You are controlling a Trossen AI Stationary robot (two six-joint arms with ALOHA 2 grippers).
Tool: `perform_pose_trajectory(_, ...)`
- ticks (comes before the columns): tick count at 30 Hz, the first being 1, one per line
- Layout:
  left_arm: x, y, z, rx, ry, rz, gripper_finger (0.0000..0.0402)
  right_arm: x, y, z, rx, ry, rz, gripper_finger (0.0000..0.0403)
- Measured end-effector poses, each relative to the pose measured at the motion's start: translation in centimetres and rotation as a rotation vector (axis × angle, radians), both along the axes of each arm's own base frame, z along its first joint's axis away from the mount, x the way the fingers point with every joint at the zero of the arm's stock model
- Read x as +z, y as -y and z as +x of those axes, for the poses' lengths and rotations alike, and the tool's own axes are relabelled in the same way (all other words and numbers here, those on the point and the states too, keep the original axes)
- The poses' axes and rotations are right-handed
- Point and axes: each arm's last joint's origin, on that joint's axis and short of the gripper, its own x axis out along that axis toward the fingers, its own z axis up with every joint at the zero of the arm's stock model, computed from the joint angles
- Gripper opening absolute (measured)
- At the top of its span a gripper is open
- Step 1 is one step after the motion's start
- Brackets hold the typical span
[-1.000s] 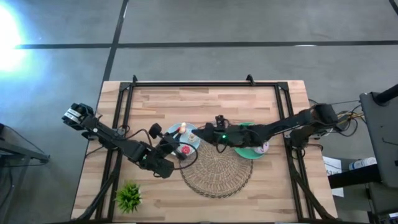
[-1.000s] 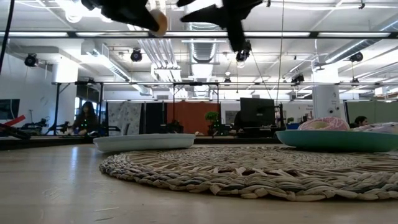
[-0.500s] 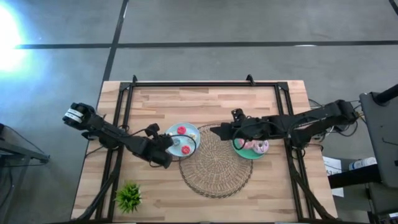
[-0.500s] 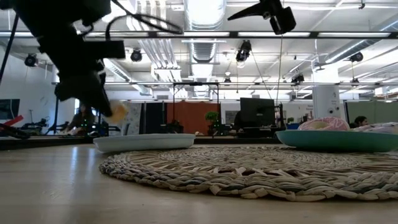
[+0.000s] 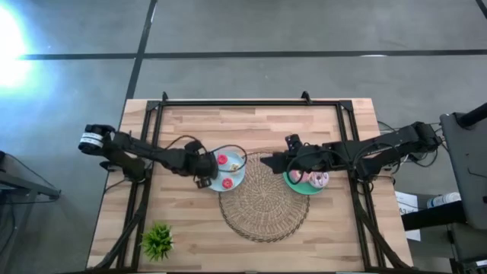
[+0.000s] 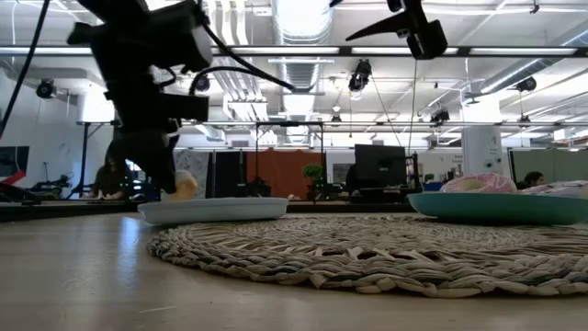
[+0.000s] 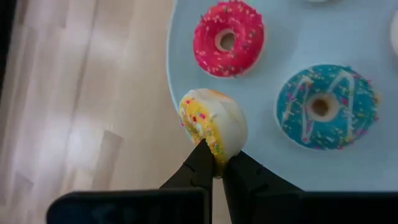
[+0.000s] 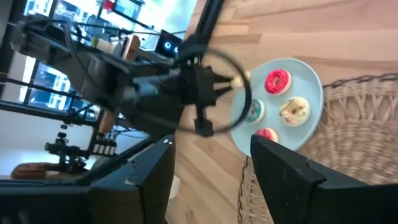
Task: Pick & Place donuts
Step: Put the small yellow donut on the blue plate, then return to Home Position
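Observation:
My left gripper is shut on a tiny donut with yellow and white frosting, low over the left rim of the light-blue plate. A tiny pink donut and a blue-frosted one lie flat on that plate. My right gripper hovers open, high over the woven mat's far right part, beside the green plate. Larger pink-frosted donuts rest on the green plate. My left gripper pinches the tiny donut's ring edge between its two fingertips, coming from above and slanting from the table's left. The donut stands on edge past the fingertips, right at the plate's rim; I cannot tell whether it touches the plate.
A small spiky green plant stands near the table's near left corner. The round woven mat lies between the two plates. A dark frame runs along the far and side edges of the table. Bare wood shows on the far half.
My left gripper has come down from high above the table to the light-blue plate's left rim, carrying the tiny donut. My right gripper has drawn back toward the table's right, away from the light-blue plate.

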Motion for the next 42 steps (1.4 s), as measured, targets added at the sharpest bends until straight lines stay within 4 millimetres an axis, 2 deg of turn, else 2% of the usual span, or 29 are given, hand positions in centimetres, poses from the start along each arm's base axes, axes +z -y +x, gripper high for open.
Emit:
perform_pose_trajectory(4,0.2,-1.0,0.3,0.003,-0.005,-0.069,0.0,-0.6,0.0,-0.1,0.012,-0.017,0.008,0.0201)
perform_pose_trajectory(17,0.0,-0.9,0.7,-0.014,0.005,-0.08,0.0002,-0.6,0.0,-0.1,0.029,-0.016,-0.004,0.0201)
perform_pose_trajectory(25,-1.7,-0.7,1.2,-0.017,-0.068,-0.101,0.0054,-0.6,-0.1,-0.1,0.031,-0.015,-0.004,0.0201)
perform_pose_trajectory(32,-0.1,-0.2,1.9,-0.029,-0.006,-0.199,0.0096,-0.6,-0.1,-0.1,0.036,-0.015,-0.001,0.0201)
perform_pose_trajectory(42,1.9,-0.1,2.8,-0.048,0.037,-0.223,0.0101,-0.6,-0.1,-0.1,0.04,-0.017,-0.005,0.0201)
